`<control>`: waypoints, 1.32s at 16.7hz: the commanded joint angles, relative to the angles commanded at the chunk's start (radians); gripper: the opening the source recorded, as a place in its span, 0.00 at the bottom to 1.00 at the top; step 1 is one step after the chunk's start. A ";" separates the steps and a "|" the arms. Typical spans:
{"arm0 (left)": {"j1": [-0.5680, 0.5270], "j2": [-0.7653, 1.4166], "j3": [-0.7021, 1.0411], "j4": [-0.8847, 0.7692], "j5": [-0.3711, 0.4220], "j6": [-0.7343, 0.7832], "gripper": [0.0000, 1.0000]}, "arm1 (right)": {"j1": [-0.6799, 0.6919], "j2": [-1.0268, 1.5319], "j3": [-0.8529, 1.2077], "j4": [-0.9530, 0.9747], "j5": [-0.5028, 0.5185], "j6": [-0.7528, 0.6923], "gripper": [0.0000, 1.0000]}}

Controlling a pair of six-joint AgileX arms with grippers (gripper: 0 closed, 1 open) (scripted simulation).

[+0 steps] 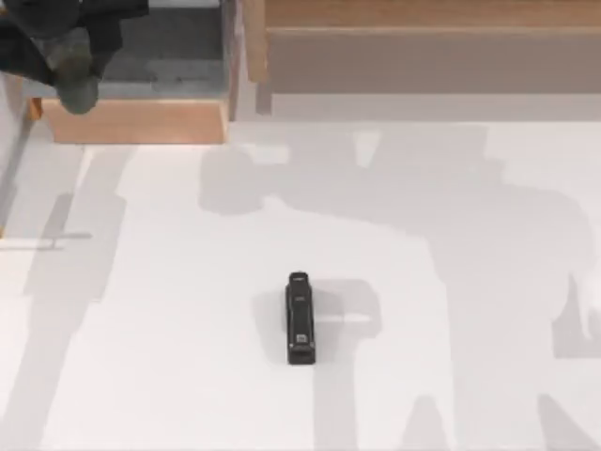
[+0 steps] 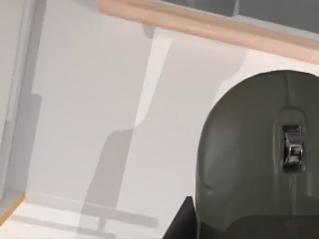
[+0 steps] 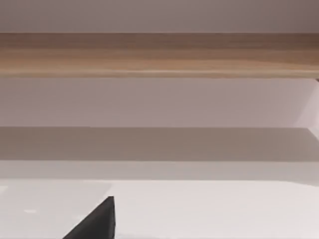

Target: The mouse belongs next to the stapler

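Closest to the lens, the mouse (image 2: 259, 159) takes up the lower right of the left wrist view, its dark grey-olive shell rounded and smooth, with a shiny scroll wheel (image 2: 292, 148) set along its midline. A black finger (image 2: 180, 224) of the left gripper shows at its lower edge, touching the shell, so the gripper appears to be pinching the mouse, held well above the white table.

From above, the left gripper (image 1: 77, 75) sits in the upper left corner of the frame with the mouse (image 1: 79, 91) beneath it as a small rounded grey shape, over a wooden ledge (image 1: 136, 122). The white table (image 1: 141, 329) spreads across the frame, crossed by grey shadows. Near the middle, slightly below centre, the stapler (image 1: 300, 318) lies flat, a narrow black bar running top to bottom with a small pale mark near its lower end. Mouse and stapler are well apart.

The right wrist view shows one black fingertip (image 3: 97, 221) at the lower left, above the table, facing a wooden rail (image 3: 159, 55); I cannot tell whether the right gripper is spread or pressed together.
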 joint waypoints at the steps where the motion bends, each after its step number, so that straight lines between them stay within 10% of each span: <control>1: -0.054 -0.003 -0.017 0.009 -0.004 -0.045 0.00 | 0.000 0.000 0.000 0.000 0.000 0.000 1.00; 13: -0.658 0.070 -0.202 0.138 -0.034 -0.478 0.00 | 0.000 0.000 0.000 0.000 0.000 0.000 1.00; 22: -0.804 0.109 -0.244 0.173 -0.039 -0.569 0.00 | 0.000 0.000 0.000 0.000 0.000 0.000 1.00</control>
